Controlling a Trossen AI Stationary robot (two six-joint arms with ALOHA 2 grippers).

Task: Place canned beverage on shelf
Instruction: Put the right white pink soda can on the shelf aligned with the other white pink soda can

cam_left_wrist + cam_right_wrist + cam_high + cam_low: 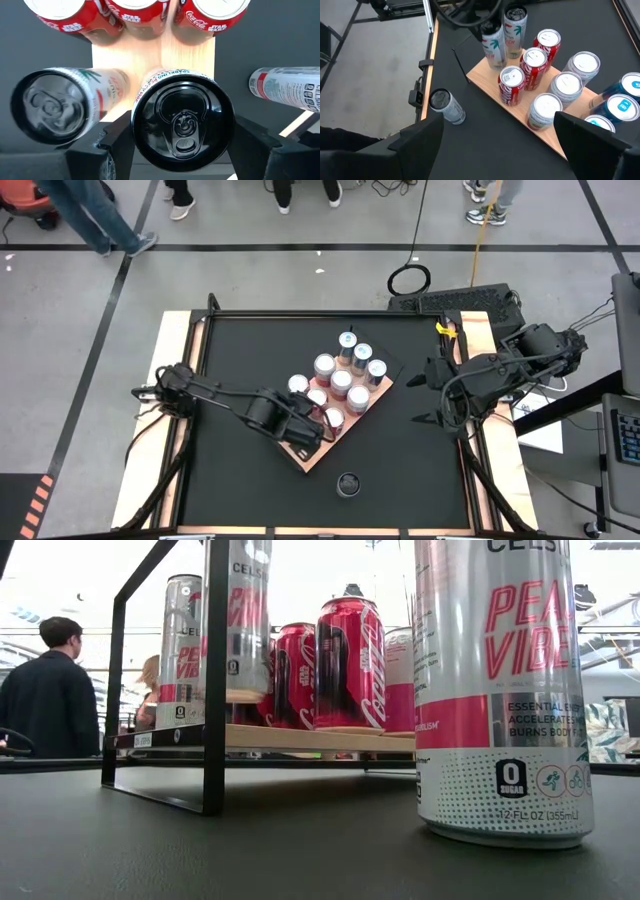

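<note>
Left claw [182,150] gripping black-topped "SPARKLING" can [183,122] over shelf [150,55], Coca-Cola Star Wars cans [212,12], right claw [500,145] wide.

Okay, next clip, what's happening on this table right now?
The left gripper is over the near end of the shelf, its jaws around a black-topped can standing at the board's edge beside another can. Rows of cans already fill the board. One can stands alone on the black tabletop. The right gripper waits open at the table's right side.

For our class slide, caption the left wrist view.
Left end effector grips a black-topped can over the shelf.
</note>
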